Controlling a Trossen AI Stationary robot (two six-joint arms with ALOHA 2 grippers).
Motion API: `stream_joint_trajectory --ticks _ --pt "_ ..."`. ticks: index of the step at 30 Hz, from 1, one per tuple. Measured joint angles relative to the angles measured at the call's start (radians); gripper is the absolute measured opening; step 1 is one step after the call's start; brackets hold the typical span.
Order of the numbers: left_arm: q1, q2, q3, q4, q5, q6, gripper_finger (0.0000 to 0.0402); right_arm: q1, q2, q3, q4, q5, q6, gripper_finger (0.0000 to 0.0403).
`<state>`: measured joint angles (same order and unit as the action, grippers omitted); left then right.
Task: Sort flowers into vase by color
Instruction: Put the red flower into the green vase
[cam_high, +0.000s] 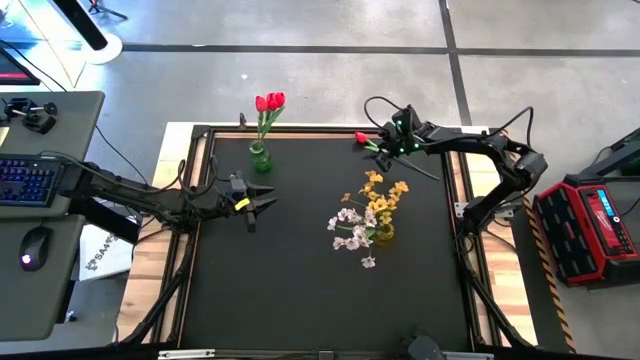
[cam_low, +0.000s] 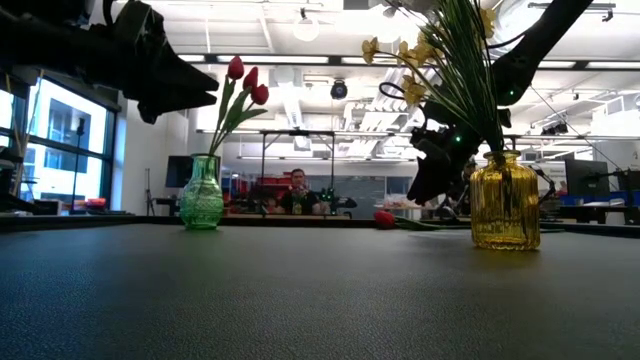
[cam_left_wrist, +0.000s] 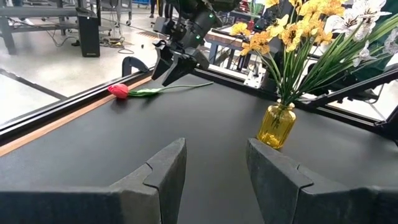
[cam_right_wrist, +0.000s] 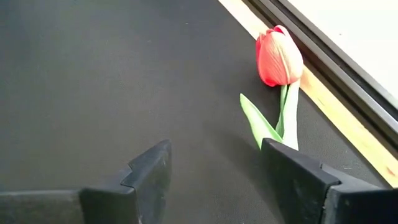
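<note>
One red tulip lies flat on the black mat by the far edge, bloom toward the rim and its stem trailing toward the right. My right gripper stands open just over that stem; in the right wrist view the stem runs past one finger. A green vase at far left holds red tulips. A yellow vase in the middle holds yellow and pale white-pink sprays. My left gripper waits open, raised near the green vase.
A raised frame with a wooden strip borders the mat right behind the lying tulip. Bare mat fills the near half. The yellow vase's sprays spread wide between the two arms. A person sits far off in the room.
</note>
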<state>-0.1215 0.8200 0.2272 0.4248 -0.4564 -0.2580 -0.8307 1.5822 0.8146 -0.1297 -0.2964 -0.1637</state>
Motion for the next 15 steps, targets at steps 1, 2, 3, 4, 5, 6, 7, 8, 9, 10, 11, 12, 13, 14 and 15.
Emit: stream_joint_trajectory --ticks 1,2,3,4,5,6,7,8,9,10,11,12,13,14,15 --pt "0.0 0.0 0.0 0.0 0.0 0.001 0.0156 0.0 0.0 0.0 0.0 -0.001 -0.002 0.0232" --pt "0.0 0.0 0.0 0.0 0.0 0.006 0.0156 0.0 0.0 0.0 0.0 -0.002 -0.002 0.0231" --pt "0.0 0.0 0.0 0.0 0.0 0.007 0.0156 0.0 0.0 0.0 0.0 -0.002 -0.003 0.0231" --pt "0.0 0.0 0.0 0.0 0.0 0.007 0.0156 0.0 0.0 0.0 0.0 -0.003 -0.009 0.0232" --pt "0.0 0.0 0.0 0.0 0.0 0.007 0.0156 0.001 0.0 0.0 0.0 -0.004 -0.015 0.0232" --pt "0.0 0.0 0.0 0.0 0.0 0.008 0.0156 0.002 0.0 0.0 0.0 -0.004 -0.02 0.0232" --pt "0.0 0.0 0.0 0.0 0.0 0.009 0.0156 0.005 0.0 0.0 0.001 -0.004 -0.021 0.0232" --pt "0.0 0.0 0.0 0.0 0.0 0.009 0.0156 0.006 0.001 0.0 0.002 -0.005 -0.026 0.0232" --pt "0.0 0.0 0.0 0.0 0.0 0.009 0.0156 0.009 0.002 0.0 0.003 -0.006 -0.029 0.0232" --pt "0.0 0.0 0.0 0.0 0.0 0.009 0.0156 0.012 0.007 0.0 0.006 -0.007 -0.028 0.0232" --pt "0.0 0.0 0.0 0.0 0.0 0.01 0.0156 0.014 0.012 0.0 0.007 -0.008 -0.028 0.0232" --pt "0.0 0.0 0.0 0.0 0.0 0.01 0.0156 0.017 0.02 0.0 0.007 -0.008 -0.028 0.0232" --pt "0.0 0.0 0.0 0.0 0.0 0.01 0.0156 0.02 0.03 0.0 0.009 -0.008 -0.028 0.0232" --pt "0.0 0.0 0.0 0.0 0.0 0.01 0.0156 0.023 0.041 0.0 0.011 -0.007 -0.028 0.0232" --pt "0.0 0.0 0.0 0.0 0.0 0.01 0.0156 0.027 0.055 0.0 0.009 0.0 -0.028 0.0232"
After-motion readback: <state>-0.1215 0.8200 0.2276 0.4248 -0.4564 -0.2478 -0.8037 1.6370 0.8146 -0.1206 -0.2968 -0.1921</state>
